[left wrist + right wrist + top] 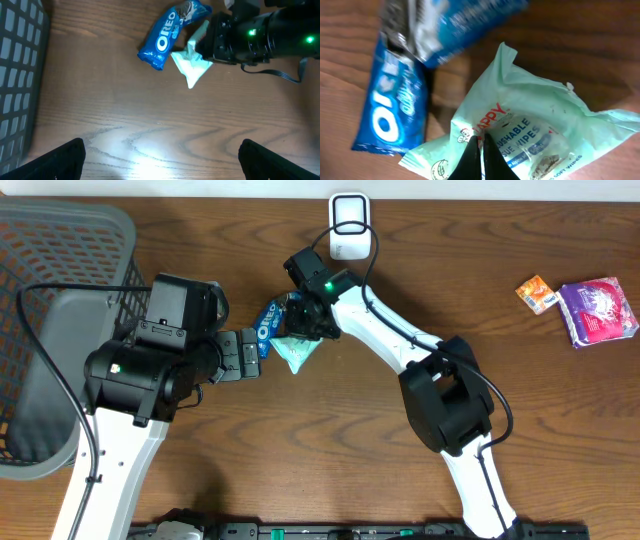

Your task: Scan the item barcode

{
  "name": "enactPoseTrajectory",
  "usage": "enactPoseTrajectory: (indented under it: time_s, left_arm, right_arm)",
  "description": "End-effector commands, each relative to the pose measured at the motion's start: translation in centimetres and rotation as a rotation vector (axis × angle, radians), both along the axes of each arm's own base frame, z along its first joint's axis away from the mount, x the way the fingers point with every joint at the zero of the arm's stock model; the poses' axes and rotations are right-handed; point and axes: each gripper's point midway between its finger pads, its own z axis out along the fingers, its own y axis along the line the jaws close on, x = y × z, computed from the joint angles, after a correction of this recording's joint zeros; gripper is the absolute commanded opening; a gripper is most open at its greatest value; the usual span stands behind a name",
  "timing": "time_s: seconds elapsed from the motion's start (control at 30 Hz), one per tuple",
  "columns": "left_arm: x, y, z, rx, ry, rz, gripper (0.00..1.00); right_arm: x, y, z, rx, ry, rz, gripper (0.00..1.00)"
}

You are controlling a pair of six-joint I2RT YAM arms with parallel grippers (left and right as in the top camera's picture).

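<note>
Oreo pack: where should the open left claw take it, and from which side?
Grip the Oreo pack across its narrow width near its free end, the one nearest the left claw, coming down from above. It lies flat and slanted; its other end is crowded by the wipes packet that the right claw pinches.

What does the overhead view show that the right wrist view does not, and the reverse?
Only overhead: the grey basket, the white scanner, an orange packet and a purple packet. Only right wrist: the words FLUSHABLE WIPES on the green wipes packet, and the shut fingertips of the right hand. Both: the blue Oreo pack beside that wipes packet.
</note>
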Motion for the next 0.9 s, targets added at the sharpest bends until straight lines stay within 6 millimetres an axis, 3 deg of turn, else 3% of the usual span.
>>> enactPoseTrajectory:
  time_s: [0.0,0.13,0.2,0.43,0.5,0.67,0.8,0.87]
  left_arm:
    - [0.1,0.4,0.0,0.015,-0.001,0.006,0.98]
    - [0.1,0.4,0.0,0.015,-0.001,0.006,0.98]
    - [0.1,0.4,0.0,0.015,-0.001,0.006,0.98]
    - [0.1,0.4,0.0,0.015,-0.001,0.006,0.98]
    - [0.1,0.4,0.0,0.015,-0.001,0.006,0.98]
    - [0.1,0.4,0.0,0.015,-0.001,0.006,0.98]
    - [0.1,0.4,0.0,0.015,-0.001,0.006,0.98]
    - [0.1,0.4,0.0,0.015,-0.001,0.006,0.98]
  right_arm:
    - [-0.4,-5.2,-3.2,-0.216,0.043,-0.071,0.01]
    - [-0.3,-10.4,-2.0,-0.391,0.041,-0.116,0.01]
    - [0.0,-12.0,-1.2,-0.419,0.038,-0.107,0.01]
    - [1.8,-14.5,2.2,-0.389,-0.017,-0.090,0.01]
    - [1.7,-14.6,3.4,-0.353,-0.015,-0.093,0.05]
    - [0.0,-14.1,5.9,-0.232,0.050,-0.092,0.31]
    - [-1.3,-13.0,5.7,-0.236,0.075,-0.057,0.67]
    - [-1.5,-12.5,5.4,-0.261,0.066,-0.051,0.75]
